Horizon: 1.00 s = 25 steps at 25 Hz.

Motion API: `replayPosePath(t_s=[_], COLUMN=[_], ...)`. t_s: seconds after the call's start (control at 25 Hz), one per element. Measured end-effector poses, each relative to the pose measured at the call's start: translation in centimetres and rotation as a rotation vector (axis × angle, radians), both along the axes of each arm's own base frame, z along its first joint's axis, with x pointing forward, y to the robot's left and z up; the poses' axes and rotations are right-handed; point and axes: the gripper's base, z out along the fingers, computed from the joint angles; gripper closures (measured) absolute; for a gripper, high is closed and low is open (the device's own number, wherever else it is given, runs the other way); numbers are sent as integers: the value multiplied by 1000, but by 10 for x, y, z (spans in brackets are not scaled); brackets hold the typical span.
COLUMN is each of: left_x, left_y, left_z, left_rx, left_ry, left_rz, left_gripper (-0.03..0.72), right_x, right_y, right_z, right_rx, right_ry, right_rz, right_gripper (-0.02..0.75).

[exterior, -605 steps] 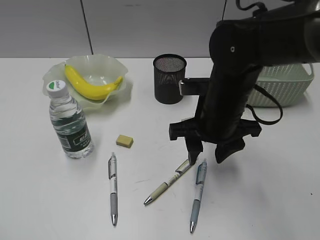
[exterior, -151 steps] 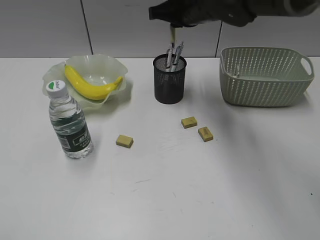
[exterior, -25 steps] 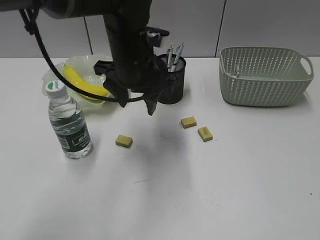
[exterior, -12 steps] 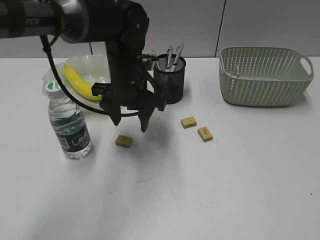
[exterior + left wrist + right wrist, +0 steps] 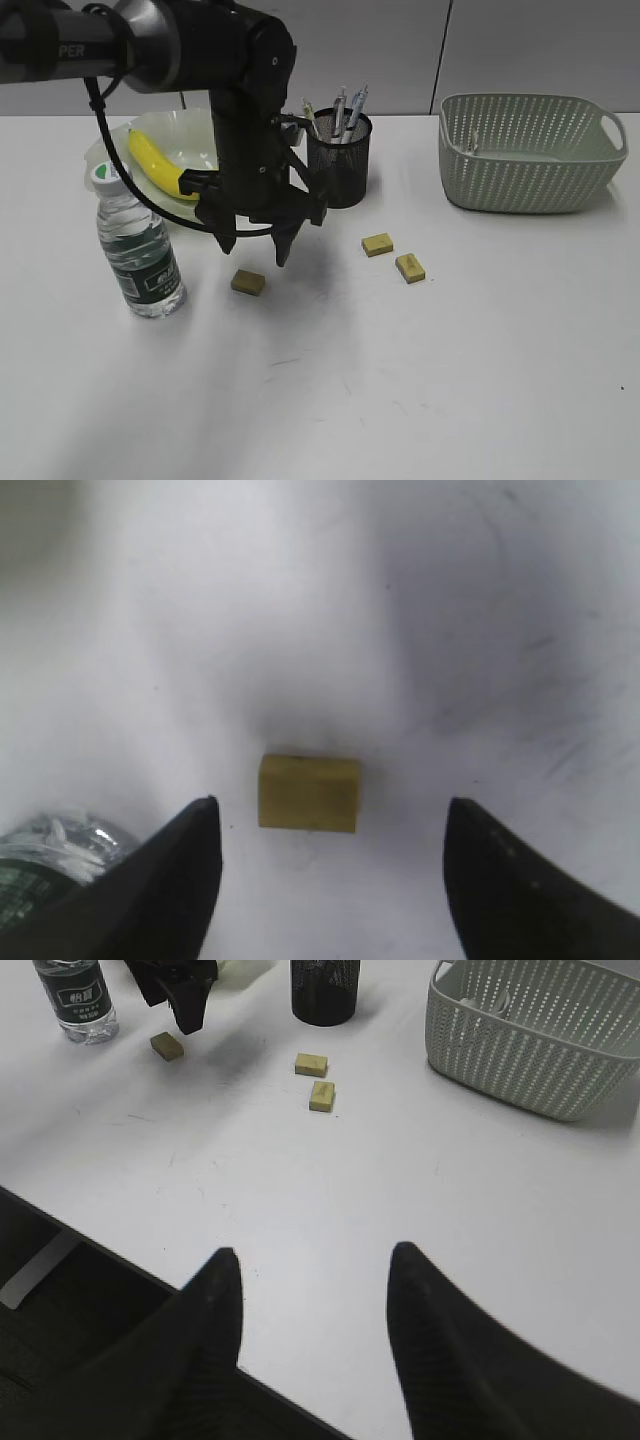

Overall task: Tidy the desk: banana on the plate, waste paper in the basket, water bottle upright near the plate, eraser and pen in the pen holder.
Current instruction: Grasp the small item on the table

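Observation:
My left gripper (image 5: 255,250) hangs open just above a tan eraser (image 5: 249,283) on the white desk (image 5: 330,390). In the left wrist view the eraser (image 5: 309,792) lies between the open left gripper's (image 5: 330,803) fingers, untouched. Two more erasers (image 5: 377,244) (image 5: 410,267) lie to the right. Pens (image 5: 345,105) stand in the black pen holder (image 5: 340,170). The banana (image 5: 155,160) rests on the plate (image 5: 190,130), and the water bottle (image 5: 135,245) stands upright beside it. The right gripper (image 5: 316,1250) is open and empty over the desk's near edge. The waste paper is hidden.
The green basket (image 5: 530,150) stands at the back right. The left arm (image 5: 245,110) reaches down in front of the plate and next to the pen holder. The desk's front edge (image 5: 120,1260) runs under the right gripper.
The left gripper has dropped from beside the pen holder and shifted left, so it now hangs over the leftmost eraser. The pens that lay on the desk now stand in the pen holder.

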Motion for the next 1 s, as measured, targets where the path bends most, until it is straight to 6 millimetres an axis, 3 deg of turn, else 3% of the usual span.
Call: replayPosePath(t_s=[0.4,1.0], left_x=[1,2], left_y=[-1,1], left_z=[-18,-27], left_rx=[1,10], left_ry=[44,67], left_rz=[15,24], left_gripper=[179,189], right_x=[0,0], right_y=[0,0], right_z=[0,0], right_rx=[0,0], right_ry=[0,0], right_rz=[0,0], right_gripper=[353,353])
